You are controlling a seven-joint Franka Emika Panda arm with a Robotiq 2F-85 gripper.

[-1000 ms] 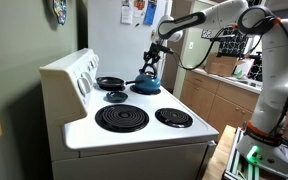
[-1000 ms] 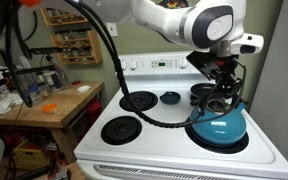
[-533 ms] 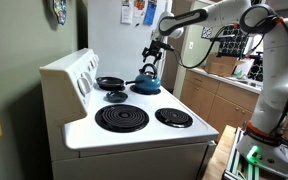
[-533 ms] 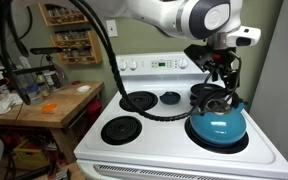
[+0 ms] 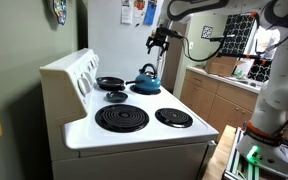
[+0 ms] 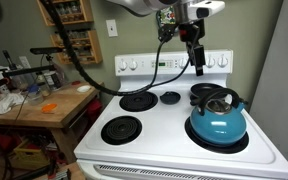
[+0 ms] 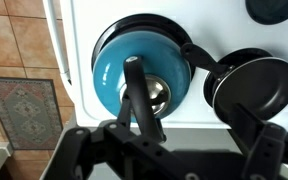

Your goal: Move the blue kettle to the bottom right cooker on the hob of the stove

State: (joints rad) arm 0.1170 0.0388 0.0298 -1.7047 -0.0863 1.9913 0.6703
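Note:
The blue kettle [image 6: 217, 120] sits upright on the bottom right cooker [image 6: 243, 144], whose dark rim shows around its base at the hob's [image 6: 164, 138] front right. In an exterior view the blue kettle [image 5: 147, 80] is at the far side of the stove [image 5: 134, 140]. My gripper [image 6: 196, 62] hangs well above it, open and empty; the gripper [image 5: 158, 40] is clear of the handle. In the wrist view the blue kettle [image 7: 139, 68] lies below my gripper [image 7: 169, 150], its dark handle arching up between the spread jaws.
A black frying pan [image 6: 207, 92] rests on the burner right behind the kettle, the frying pan [image 7: 254, 85] nearly touching it. Bare coils: a big coil [image 5: 121, 119] and a small coil [image 5: 116, 97]. The raised control panel [image 6: 169, 64] stands at the back.
The jaws opened and let go of the kettle's handle. The gripper then rose up and to the side, away from the kettle, which stays on the front right burner.

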